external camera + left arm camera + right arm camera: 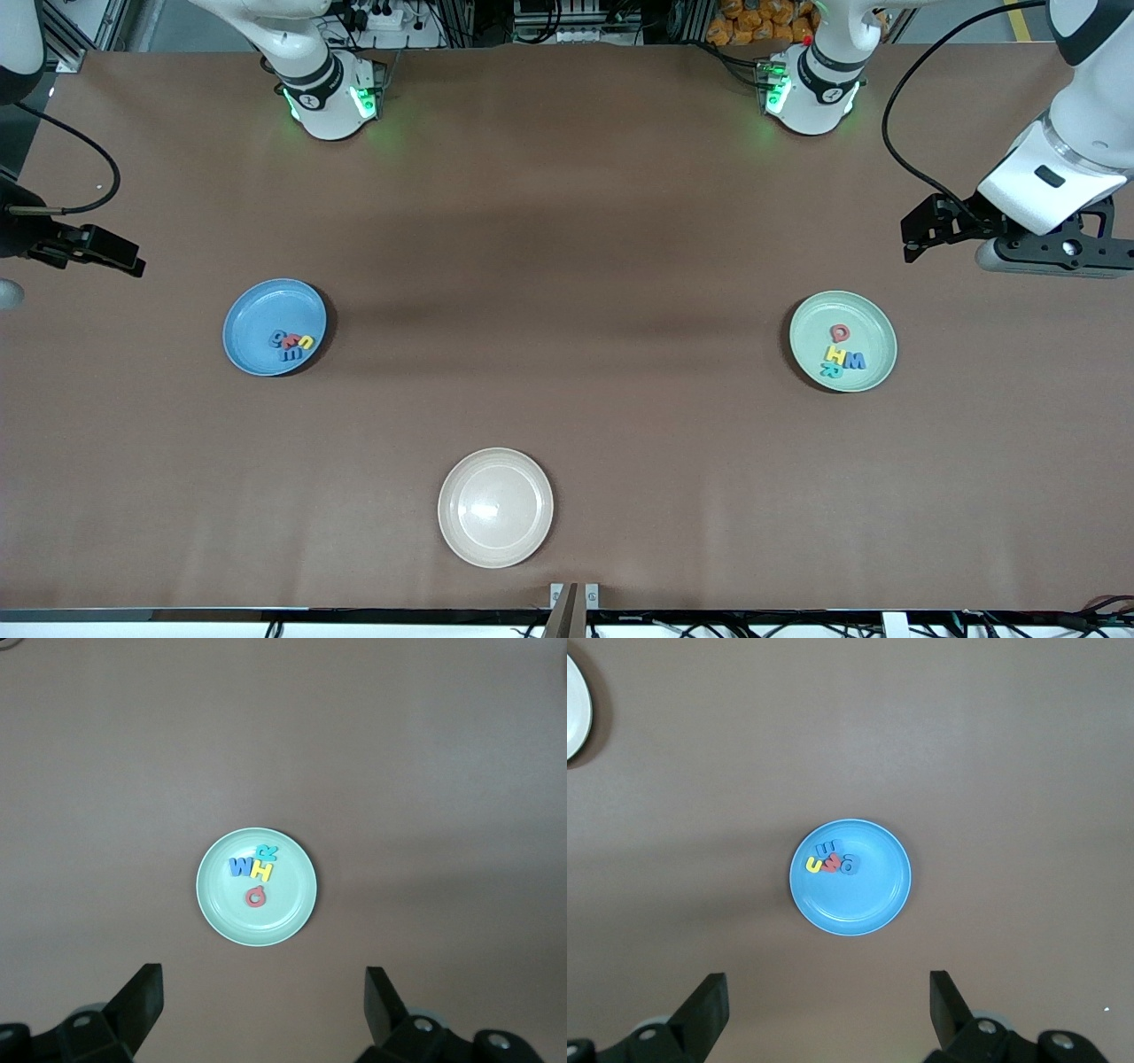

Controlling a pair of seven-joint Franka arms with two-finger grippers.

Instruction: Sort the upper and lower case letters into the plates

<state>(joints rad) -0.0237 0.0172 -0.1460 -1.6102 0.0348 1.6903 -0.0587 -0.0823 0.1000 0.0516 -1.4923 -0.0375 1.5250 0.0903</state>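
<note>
Letters all look sorted: four lower case ones huddle in the light blue plate toward the right arm's end of the bench, and W, H, R and Q sit together in the mint green plate toward the left arm's end. The cream plate, nearest the front camera, is bare. Both arms hang high, the left gripper over the bench by the mint plate, the right gripper by the blue, fingers wide and holding nothing, so I judge nothing remains but to wait.
</note>
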